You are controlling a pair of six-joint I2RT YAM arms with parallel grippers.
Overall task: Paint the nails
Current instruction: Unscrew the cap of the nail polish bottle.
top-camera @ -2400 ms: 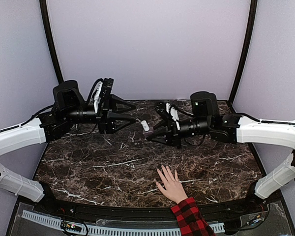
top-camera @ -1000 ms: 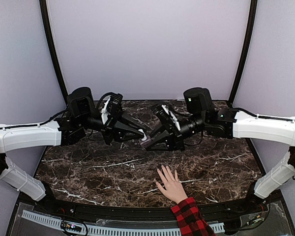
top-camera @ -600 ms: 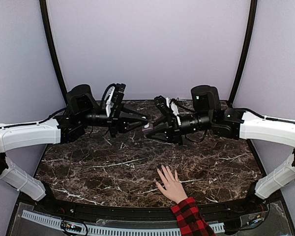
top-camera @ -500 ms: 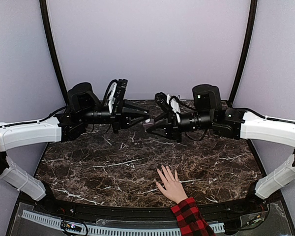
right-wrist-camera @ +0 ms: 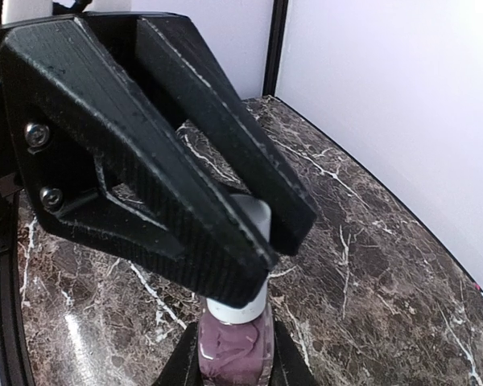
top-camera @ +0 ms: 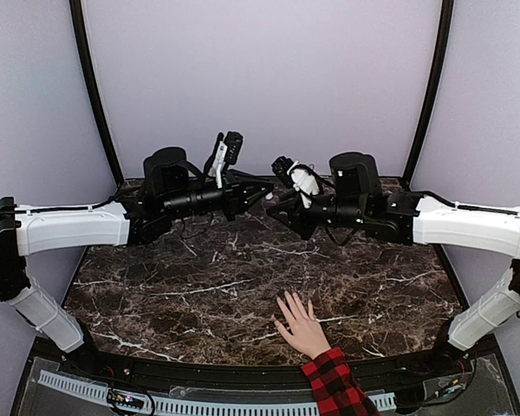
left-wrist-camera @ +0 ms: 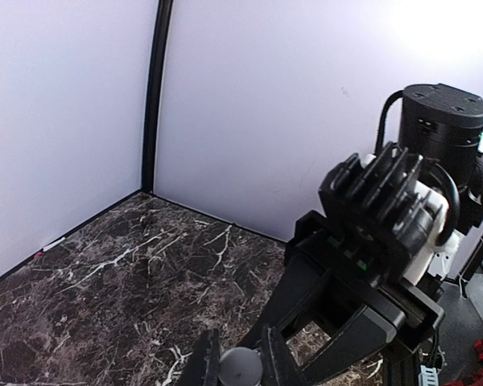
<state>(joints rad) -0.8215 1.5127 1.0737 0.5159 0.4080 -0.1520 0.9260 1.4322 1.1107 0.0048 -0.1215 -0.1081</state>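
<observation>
A small bottle of mauve polish (right-wrist-camera: 229,347) with a white cap (right-wrist-camera: 251,219) hangs in the air between my two arms. My right gripper (right-wrist-camera: 230,366) is shut on the glass body. My left gripper (left-wrist-camera: 240,363) is shut on the cap (left-wrist-camera: 241,370), its black fingers (right-wrist-camera: 185,193) filling the right wrist view. In the top view the two grippers meet tip to tip, left (top-camera: 262,192) and right (top-camera: 276,211), above the back of the table, and the bottle is mostly hidden between them. A human hand (top-camera: 302,328) lies flat near the front edge, its nails (top-camera: 289,297) tiny and pale.
The hand's wrist wears a red-and-black plaid sleeve (top-camera: 334,386). The dark marble tabletop (top-camera: 182,286) is bounded by lilac walls and two black corner posts (top-camera: 91,95). Both arms stretch inward over the back half of the table.
Both grippers, still joined at the bottle, have moved toward the back wall. The left wrist has rolled. The hand has stayed still.
</observation>
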